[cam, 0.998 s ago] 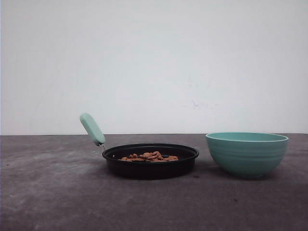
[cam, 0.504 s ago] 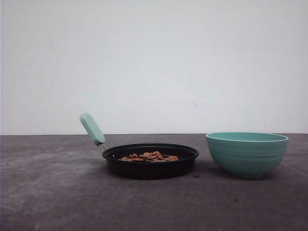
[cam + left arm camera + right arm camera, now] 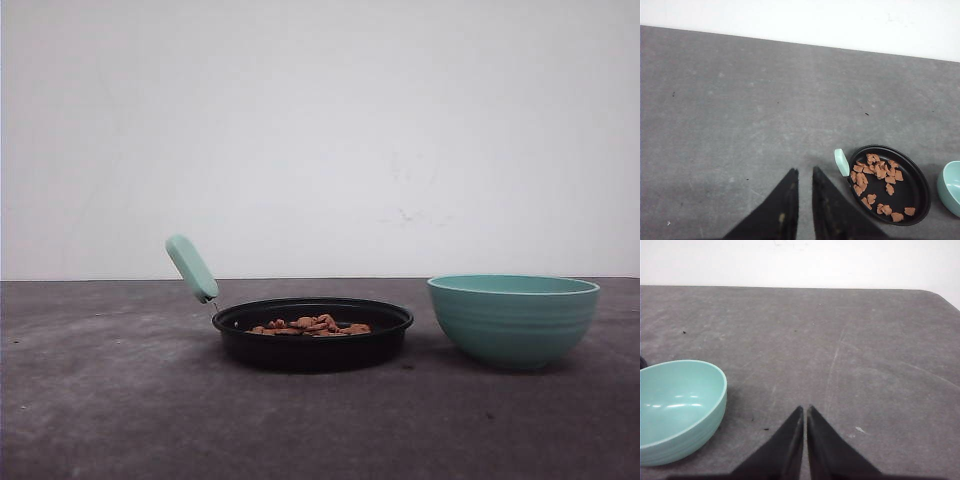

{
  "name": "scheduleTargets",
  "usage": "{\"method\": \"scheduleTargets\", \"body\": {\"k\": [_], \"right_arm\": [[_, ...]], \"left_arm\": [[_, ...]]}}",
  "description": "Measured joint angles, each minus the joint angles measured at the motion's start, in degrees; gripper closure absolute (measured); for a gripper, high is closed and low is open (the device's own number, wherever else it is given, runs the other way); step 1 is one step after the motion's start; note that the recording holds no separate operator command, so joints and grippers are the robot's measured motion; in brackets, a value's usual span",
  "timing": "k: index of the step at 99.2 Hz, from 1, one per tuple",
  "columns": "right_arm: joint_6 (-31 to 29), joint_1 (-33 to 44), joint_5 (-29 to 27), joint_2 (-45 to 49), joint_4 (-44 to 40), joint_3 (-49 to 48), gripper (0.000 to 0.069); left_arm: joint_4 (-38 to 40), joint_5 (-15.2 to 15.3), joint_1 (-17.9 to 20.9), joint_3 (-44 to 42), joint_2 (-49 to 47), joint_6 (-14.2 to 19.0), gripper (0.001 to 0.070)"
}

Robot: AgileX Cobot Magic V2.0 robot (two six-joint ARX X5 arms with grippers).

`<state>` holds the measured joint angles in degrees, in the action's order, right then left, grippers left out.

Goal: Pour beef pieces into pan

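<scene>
My left gripper (image 3: 803,172) hangs above the bare table (image 3: 730,110), and its two black fingers (image 3: 785,200) stand a little apart, with a narrow gap between the tips and nothing in it. My right gripper (image 3: 804,409) is also over the table, with its fingers almost together, only a thin slit between them, and it holds nothing.

From the left wrist camera, the pan (image 3: 918,176) is beyond the fingertips and to one side, apart from them. The beef (image 3: 875,172) lies scattered on the pan's black floor, most pieces near the handle (image 3: 841,162). The bowl (image 3: 951,186) is just beside the pan, on the side away from the handle.

From the right wrist camera, the bowl is near my right fingers but not touching them, and I see its inside is empty.

In the front camera, the pan sits left of the bowl, with a small gap. The handle points up and to the left. Behind is a white wall (image 3: 320,130).
</scene>
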<state>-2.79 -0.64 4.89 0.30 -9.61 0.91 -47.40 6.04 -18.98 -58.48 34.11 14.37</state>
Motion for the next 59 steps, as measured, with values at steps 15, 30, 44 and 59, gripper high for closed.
{"method": "scheduleTargets", "body": {"k": [15,30,44,59], "right_arm": [[0.0,0.0,0.0,0.0,0.0,0.0,0.0679],[0.0,0.0,0.0,0.0,0.0,0.0,0.0679],[0.0,0.0,0.0,0.0,0.0,0.0,0.0679],[0.0,0.0,0.0,0.0,0.0,0.0,0.0679]], "left_arm": [[0.0,0.0,0.0,0.0,0.0,0.0,0.0686],[0.0,0.0,0.0,0.0,0.0,0.0,0.0686],[-1.1,0.1,0.4,0.0,-0.6,-0.4,0.0686],[-2.5,0.0,2.1,0.0,-2.4,-4.5,0.0686]]}}
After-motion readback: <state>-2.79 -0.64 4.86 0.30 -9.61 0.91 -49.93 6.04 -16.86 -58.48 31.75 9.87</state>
